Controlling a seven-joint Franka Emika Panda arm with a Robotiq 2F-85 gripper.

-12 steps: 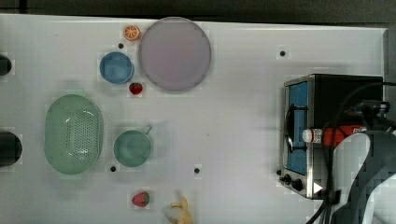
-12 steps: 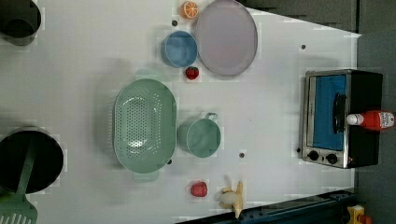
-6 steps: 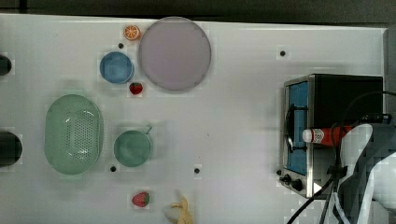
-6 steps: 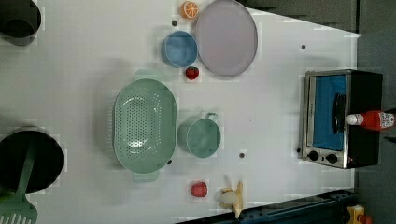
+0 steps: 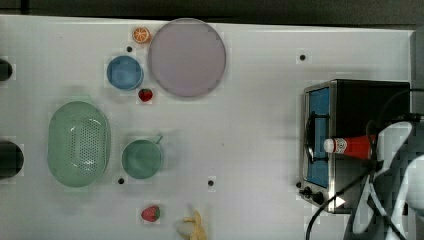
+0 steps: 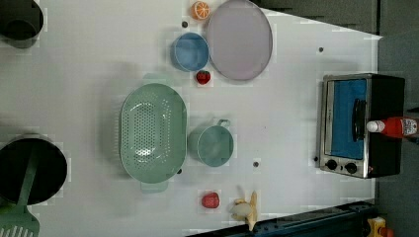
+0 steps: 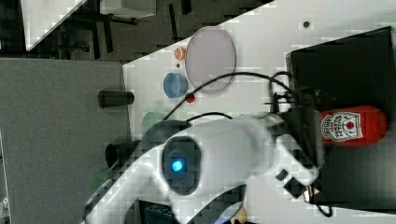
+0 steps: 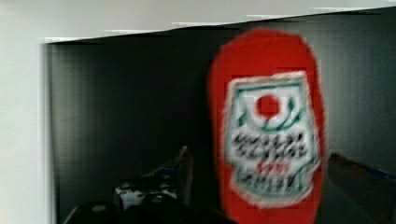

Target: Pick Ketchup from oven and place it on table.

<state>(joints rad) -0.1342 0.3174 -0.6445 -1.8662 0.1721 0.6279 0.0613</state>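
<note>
Ketchup [image 7: 353, 126]: matt red plush bottle, stitched fabric label, soft white fabric cap. Oven [image 5: 357, 145]: matt black casing, brushed steel front frame, bluish glass door. Table [image 5: 260, 125]: smooth matt white top. Colander [image 6: 153, 132]: pale green perforated plastic. Plate [image 5: 187, 57]: smooth matt lilac.

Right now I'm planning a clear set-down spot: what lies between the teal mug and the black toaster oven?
In the top view, only bare white tabletop lies between the teal mug and the black toaster oven, apart from one small dark hole.
</note>
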